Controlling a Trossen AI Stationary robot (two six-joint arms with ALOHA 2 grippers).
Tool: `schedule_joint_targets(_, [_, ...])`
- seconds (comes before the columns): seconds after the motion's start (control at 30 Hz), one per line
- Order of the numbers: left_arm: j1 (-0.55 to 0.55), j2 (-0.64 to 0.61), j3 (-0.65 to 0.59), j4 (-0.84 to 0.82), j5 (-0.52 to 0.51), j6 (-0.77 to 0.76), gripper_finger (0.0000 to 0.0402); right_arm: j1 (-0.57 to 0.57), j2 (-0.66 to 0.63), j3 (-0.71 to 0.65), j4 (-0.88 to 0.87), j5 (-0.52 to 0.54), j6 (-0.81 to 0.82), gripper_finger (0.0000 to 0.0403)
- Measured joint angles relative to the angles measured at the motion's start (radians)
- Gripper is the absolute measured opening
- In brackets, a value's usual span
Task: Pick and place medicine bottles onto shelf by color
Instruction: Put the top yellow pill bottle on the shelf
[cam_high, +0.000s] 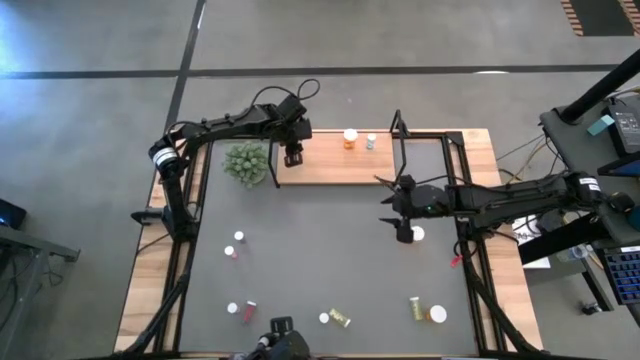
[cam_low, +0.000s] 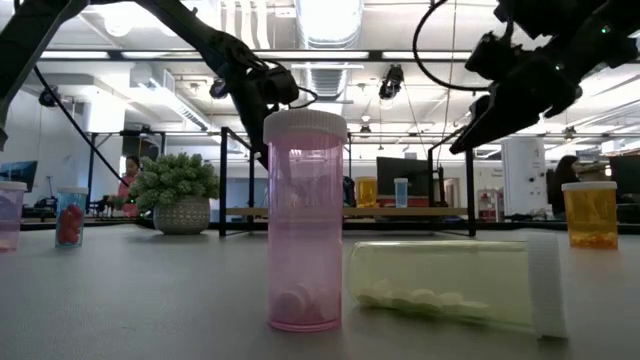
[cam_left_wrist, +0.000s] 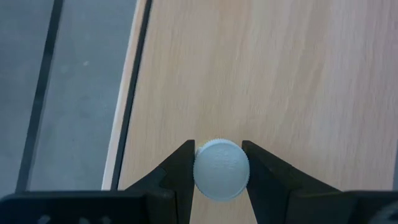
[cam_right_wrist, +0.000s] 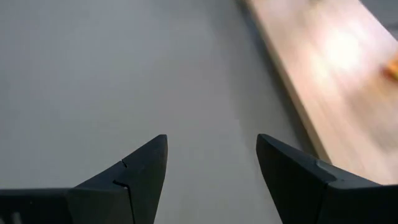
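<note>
My left gripper (cam_left_wrist: 217, 145) is shut on a white-capped medicine bottle (cam_left_wrist: 221, 171) over the left end of the light-brown shelf (cam_high: 335, 165). An orange bottle (cam_high: 350, 138) and a bluish one (cam_high: 371, 142) stand on the shelf's far edge. My right gripper (cam_right_wrist: 211, 140) is open and holds nothing. It hovers over the grey mat (cam_high: 320, 240), just near of the shelf's right part (cam_high: 392, 203), with a white-capped bottle (cam_high: 417, 234) on the mat beside it. Several more bottles stand or lie on the mat, among them a pink one (cam_low: 305, 220) upright and a yellow-green one (cam_low: 450, 285) on its side. My left gripper pinches the bottle at its white cap (cam_left_wrist: 198, 171), one finger on each side of the cap's rim. The fingers slant down from above. The cap hides the bottle's body, so I cannot tell whether its base stands on the shelf.
A small spiky green plant (cam_high: 245, 162) in a pot stands just left of the shelf. Black frame uprights (cam_high: 400, 135) rise at the shelf's ends. Loose bottles lie near the mat's left side (cam_high: 234, 245) and near edge (cam_high: 335, 318), (cam_high: 428, 311).
</note>
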Motion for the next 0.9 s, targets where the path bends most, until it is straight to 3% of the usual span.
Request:
schedule_joint_targets(0.23, [-0.002, 0.0, 0.0, 0.03, 0.023, -0.054, 0.0102, 0.0, -0.053, 0.0, -0.1, 0.014, 0.138, 0.0238])
schedule_joint_targets(0.9, [0.007, 0.0, -0.003, 0.017, 0.002, -0.09, 0.0103, 0.0, -0.084, 0.0, -0.107, 0.015, 0.138, 0.0238])
